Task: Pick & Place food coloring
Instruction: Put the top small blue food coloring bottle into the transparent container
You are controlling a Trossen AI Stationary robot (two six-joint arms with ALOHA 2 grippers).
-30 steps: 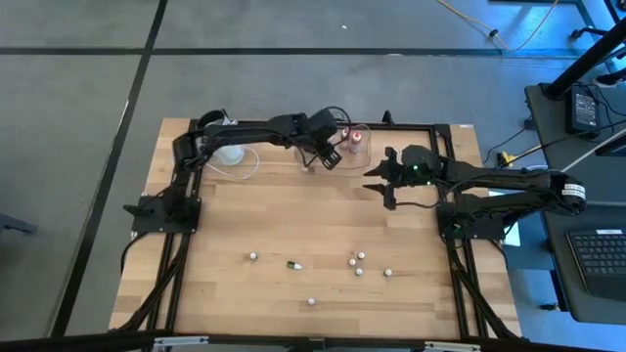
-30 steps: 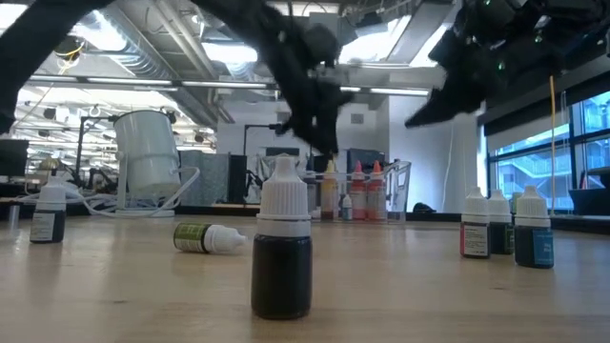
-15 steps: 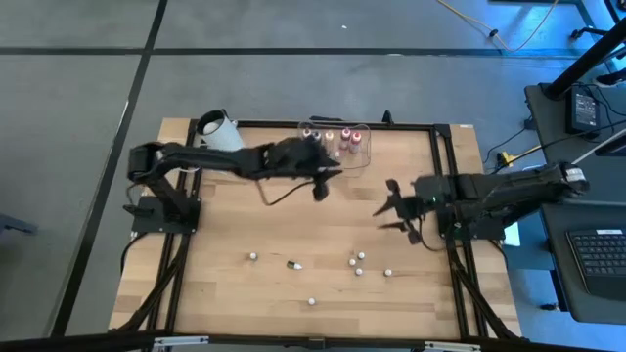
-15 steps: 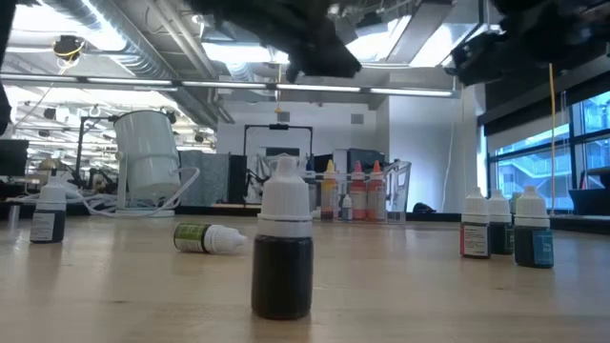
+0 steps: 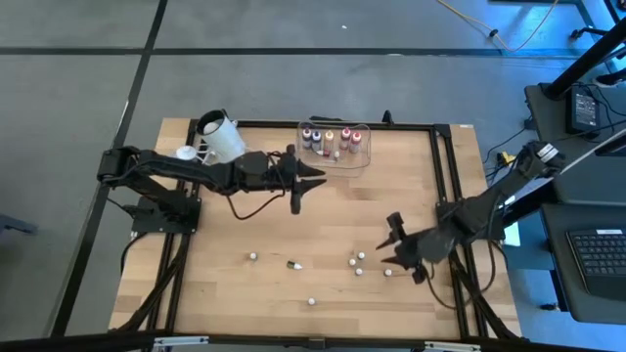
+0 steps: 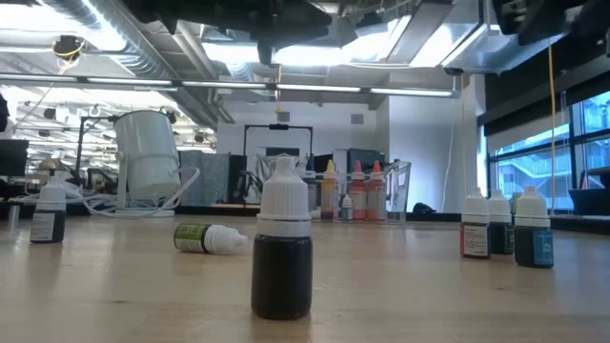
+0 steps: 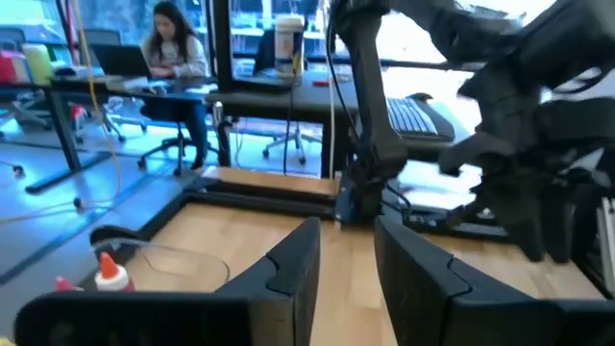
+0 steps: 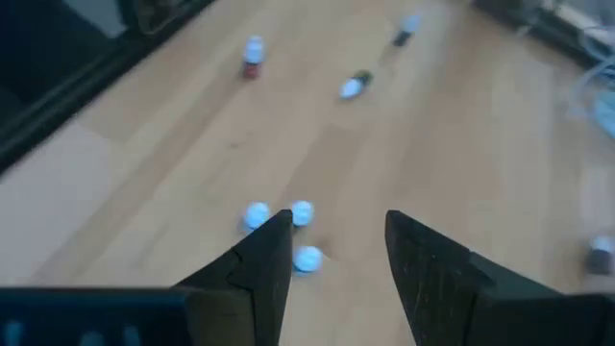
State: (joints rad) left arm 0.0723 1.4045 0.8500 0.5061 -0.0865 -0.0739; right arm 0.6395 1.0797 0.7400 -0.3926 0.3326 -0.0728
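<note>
The right pincer (image 5: 395, 252), fingers parted and empty, hangs by four bottles (image 5: 358, 264) at the high view's lower right, seemingly starting a pick. The left pincer (image 5: 305, 180), parted and empty, waits below the tub (image 5: 364, 154) at upper centre. Next: descend over one bottle and close.

The left arm reaches in from the left side across the rear half of the tabletop (image 5: 245, 235), stretched nearly straight and level. Its left gripper (image 5: 311, 179) points toward the right, its two dark fingers (image 7: 288, 269) parted by a narrow gap with nothing between them. The right arm comes in from the right edge, bent low, angling toward the front. The right gripper (image 5: 389, 256) hangs above the wood, fingers (image 8: 264, 255) apart and empty.
</note>
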